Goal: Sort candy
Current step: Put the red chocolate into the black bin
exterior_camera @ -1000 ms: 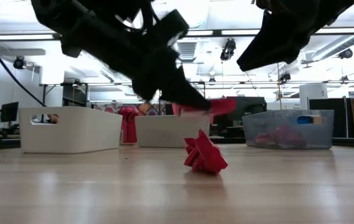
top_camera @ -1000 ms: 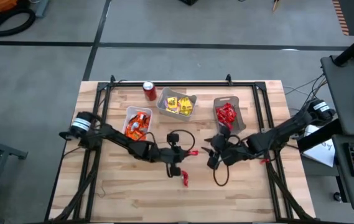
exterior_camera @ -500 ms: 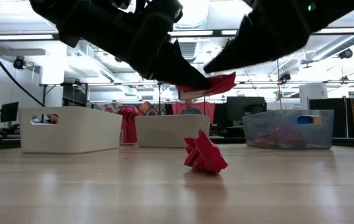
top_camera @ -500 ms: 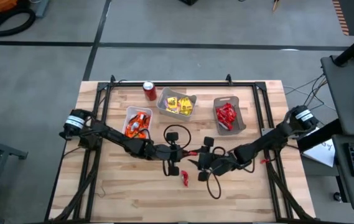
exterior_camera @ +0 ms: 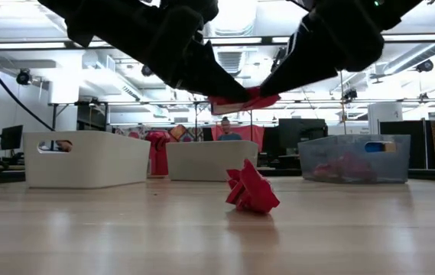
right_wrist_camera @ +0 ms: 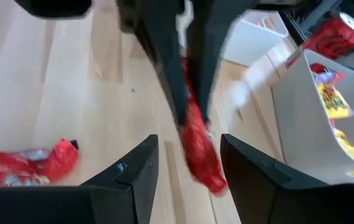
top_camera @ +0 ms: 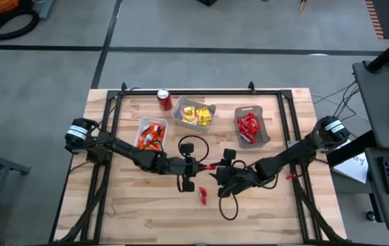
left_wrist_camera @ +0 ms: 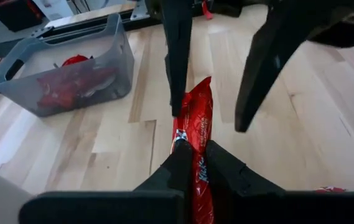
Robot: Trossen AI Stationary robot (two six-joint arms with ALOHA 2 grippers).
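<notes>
My left gripper (top_camera: 199, 167) hangs over the table's middle, shut on a long red candy (left_wrist_camera: 198, 121). My right gripper (top_camera: 217, 175) faces it from the right, open. Its two fingers stand either side of the candy's free end (right_wrist_camera: 200, 152). A second red candy (top_camera: 203, 198) lies flat on the wood just nearer, also seen in the low view (exterior_camera: 251, 191). More candy fills three bins at the far side: orange (top_camera: 150, 134), yellow (top_camera: 194, 113) and red (top_camera: 249, 126). My left gripper pinches the red candy between its two fingers at the wrapper's near end (left_wrist_camera: 196, 163), coming roughly level from the table's left. The wrapper runs on in line with the fingers. It is lifted clear of the table (exterior_camera: 244, 101). My right gripper: I cannot tell whether a fingertip (left_wrist_camera: 177, 111) touches the wrapper's edge.
A red soda can (top_camera: 164, 100) stands beside the yellow bin at the far edge. A black frame (top_camera: 112, 109) runs around the table. Bare wood lies toward the near edge (top_camera: 180, 222). A person (exterior_camera: 225, 130) sits in the room beyond.
My right gripper has moved toward the table's left, up to the left gripper, and its open fingers have come around the held candy's free end. My left gripper has raised the candy a little. The candy on the table has stayed put.
</notes>
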